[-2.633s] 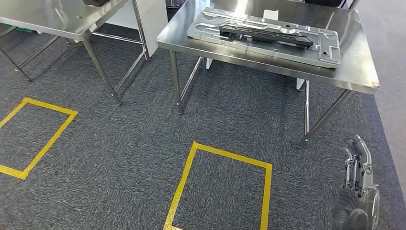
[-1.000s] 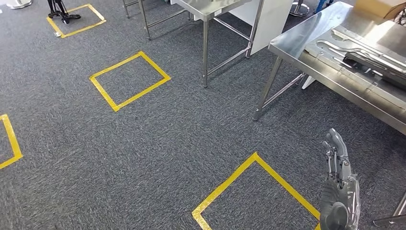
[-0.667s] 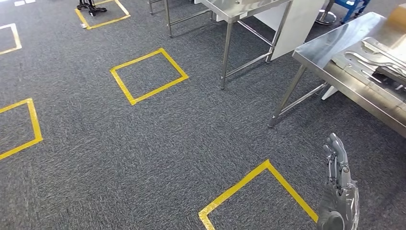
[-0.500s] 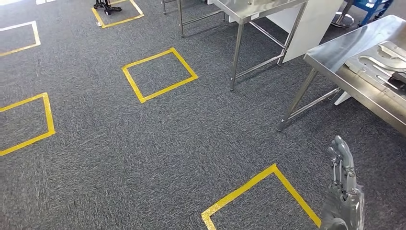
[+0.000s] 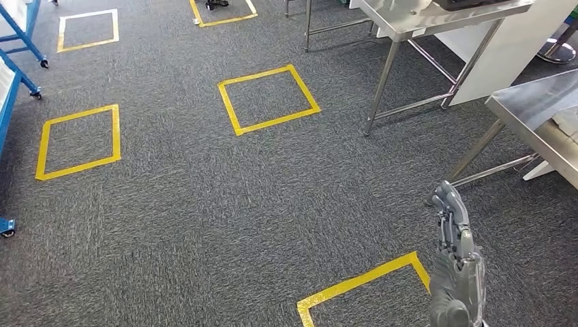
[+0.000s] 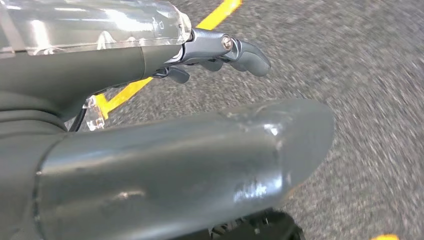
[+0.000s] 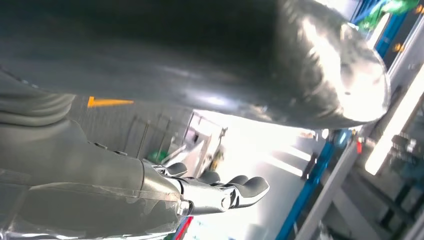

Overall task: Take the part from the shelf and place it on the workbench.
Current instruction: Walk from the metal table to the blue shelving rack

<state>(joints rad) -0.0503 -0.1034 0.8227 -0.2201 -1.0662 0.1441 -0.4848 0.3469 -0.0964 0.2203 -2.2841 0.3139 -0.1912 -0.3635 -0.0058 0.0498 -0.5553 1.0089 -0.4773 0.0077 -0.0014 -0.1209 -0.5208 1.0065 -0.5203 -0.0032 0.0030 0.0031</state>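
Observation:
My right hand [image 5: 455, 272] hangs at the lower right of the head view, above the grey carpet, with its fingers straight and nothing in it. The right wrist view shows the same hand [image 7: 125, 180] with its fingers [image 7: 240, 190] stretched out and empty. In the left wrist view my left hand [image 6: 150, 125] hangs over the carpet, its fingers [image 6: 235, 47] extended and holding nothing. A steel workbench [image 5: 535, 112] juts in at the right edge. A blue wheeled shelf frame [image 5: 15, 61] stands at the left edge. I cannot make out a part on it.
Several yellow tape squares mark the carpet, one in the middle [image 5: 268, 99], one to the left [image 5: 78, 141] and one by my right hand [image 5: 364, 283]. A second steel table [image 5: 422, 17] stands at the top, with a white cabinet [image 5: 508, 51] behind its legs.
The camera has swung left, so the tables slide toward the right edge and the blue frame comes in on the left. My right hand still hangs with its fingers straight.

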